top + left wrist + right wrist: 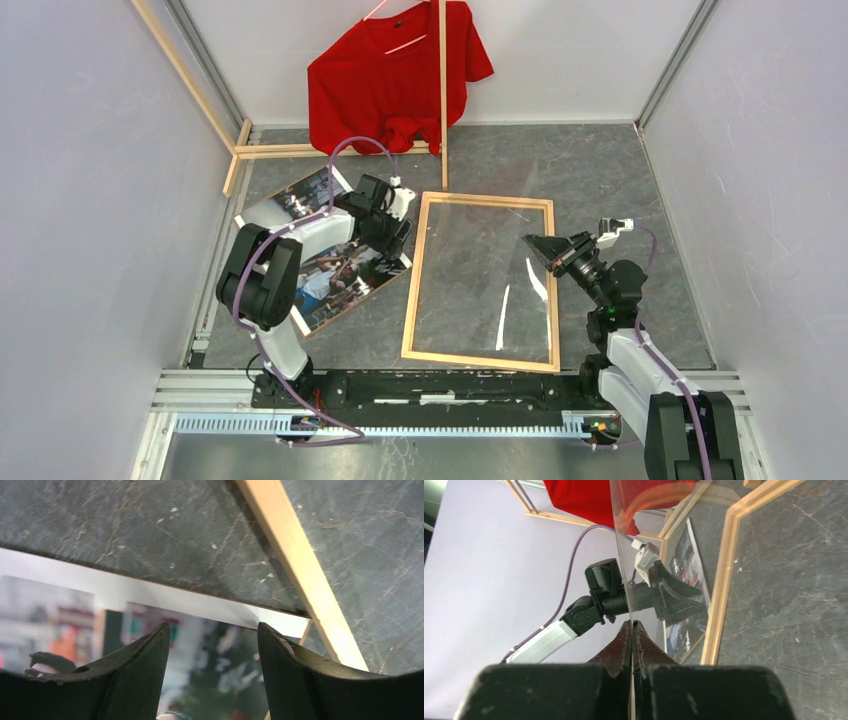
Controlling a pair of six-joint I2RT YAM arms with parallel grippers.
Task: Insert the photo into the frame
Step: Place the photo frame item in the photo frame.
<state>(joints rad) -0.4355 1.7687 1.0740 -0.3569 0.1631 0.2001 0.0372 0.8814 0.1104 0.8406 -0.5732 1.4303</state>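
The photo [215,675] lies beneath the left gripper's [210,630] spread jaws, its corner just ahead, the frame [300,575] just right of them. The pane [623,580] sits pinched between the right gripper's [632,630] jaws.

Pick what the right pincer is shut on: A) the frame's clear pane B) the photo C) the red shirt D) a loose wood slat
A: the right wrist view shows the right pincer closed on the thin edge of the clear pane; the photo lies flat by the left arm.

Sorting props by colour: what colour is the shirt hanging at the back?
The shirt is plain red, clearest in the top view.
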